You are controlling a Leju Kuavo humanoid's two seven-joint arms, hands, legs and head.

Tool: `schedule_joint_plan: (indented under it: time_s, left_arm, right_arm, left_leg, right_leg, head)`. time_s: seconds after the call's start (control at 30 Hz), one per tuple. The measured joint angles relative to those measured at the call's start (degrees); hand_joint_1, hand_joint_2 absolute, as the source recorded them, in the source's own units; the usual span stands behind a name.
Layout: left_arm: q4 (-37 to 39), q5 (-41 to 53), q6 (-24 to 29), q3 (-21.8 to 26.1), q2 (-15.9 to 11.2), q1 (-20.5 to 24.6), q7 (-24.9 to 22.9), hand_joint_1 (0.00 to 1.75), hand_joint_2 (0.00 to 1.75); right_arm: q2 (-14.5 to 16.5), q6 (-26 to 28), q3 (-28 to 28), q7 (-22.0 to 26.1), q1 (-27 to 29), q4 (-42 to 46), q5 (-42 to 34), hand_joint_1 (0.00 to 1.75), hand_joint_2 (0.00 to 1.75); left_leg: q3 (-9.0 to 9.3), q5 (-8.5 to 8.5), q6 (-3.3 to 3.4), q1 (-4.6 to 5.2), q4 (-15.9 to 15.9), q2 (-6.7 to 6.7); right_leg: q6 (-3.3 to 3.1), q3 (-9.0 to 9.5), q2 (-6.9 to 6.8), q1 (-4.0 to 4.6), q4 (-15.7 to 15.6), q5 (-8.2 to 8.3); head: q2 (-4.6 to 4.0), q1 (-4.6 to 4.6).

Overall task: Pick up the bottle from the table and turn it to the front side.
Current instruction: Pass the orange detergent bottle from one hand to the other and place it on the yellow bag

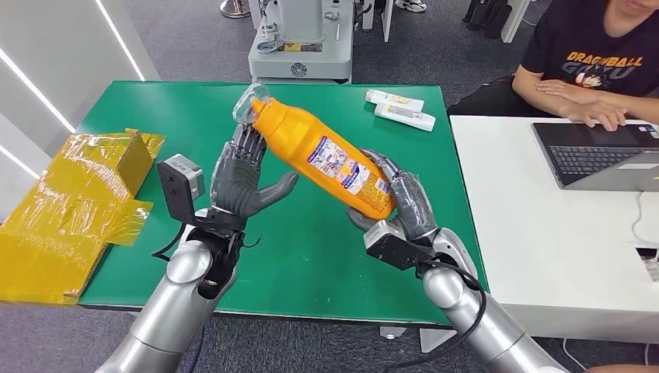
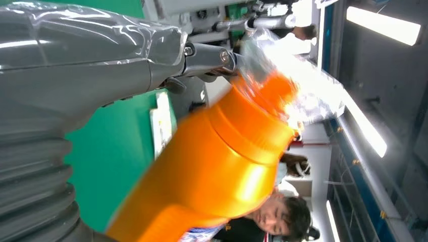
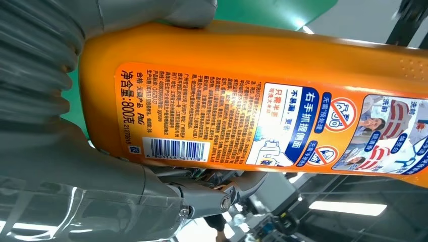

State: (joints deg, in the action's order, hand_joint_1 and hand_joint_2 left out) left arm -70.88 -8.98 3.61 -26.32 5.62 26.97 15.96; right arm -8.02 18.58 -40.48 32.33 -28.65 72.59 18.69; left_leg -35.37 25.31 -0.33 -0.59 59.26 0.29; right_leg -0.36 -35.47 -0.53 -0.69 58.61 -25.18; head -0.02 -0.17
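Held aloft over the green desk (image 1: 140, 109) — the tall orange plastic bottle (image 1: 326, 155) with its printed label, tilted, its plastic-wrapped cap end up and away, base down toward the robot's right. Right hand (image 1: 400, 206) wrapped round the base end, fingers (image 1: 406, 194) and thumb clamped on it; in the right wrist view, the barcode and small-print panel of the label facing the camera, which suggested the back side rather than the front. Left hand (image 1: 241, 175) up by the neck, fingers (image 1: 245, 144) behind the bottle just below the cap, thumb spread out beneath — touching or merely close, hard to tell, so counted as parted rather than gripping. Turn judged not yet finished. Risks from here: smooth plastic slipping if the right hand loosened before the left closed; the long body levering out of a one-ended grip; the crinkled cap wrap giving the left fingers a poor hold. Well apart, two white tubes (image 1: 400, 109) and a yellow-taped cardboard box (image 1: 78, 194).
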Motion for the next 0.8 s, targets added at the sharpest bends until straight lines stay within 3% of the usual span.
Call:
schedule_joint_plan:
  time_s: [0.13,0.3,0.8]
  left_arm:
    - [0.16,-0.17,-0.08,0.0,0.02,0.0,0.0,0.0,1.75]
    - [0.53,0.06,-1.01,-0.02,0.51,-0.14,-0.43,0.0,1.75]
    - [0.53,0.71,-1.4,-0.02,0.63,-0.45,-0.66,0.0,1.75]
  right_arm:
    - [0.34,-0.29,-0.05,-0.18,0.02,0.01,0.41,1.75,1.75]
    - [1.31,-5.14,-0.21,-1.11,1.14,-0.08,1.65,1.75,1.75]
    - [1.45,-7.41,-0.24,-0.98,1.6,-2.07,2.41,1.75,1.75]
  left_leg:
    - [0.0,0.0,0.0,0.0,0.0,0.0]
    - [-0.01,0.0,0.0,0.01,0.0,-0.02]
    - [-0.01,0.0,0.0,0.0,0.0,-0.01]
  right_leg:
    - [0.0,0.0,0.0,0.0,0.0,0.0]
    - [0.01,0.0,-0.02,0.0,-0.01,0.0]
    - [0.0,-0.01,-0.01,0.0,0.0,0.0]
  head:
    - [0.0,0.0]
    - [0.0,0.0]
    - [0.0,0.0]
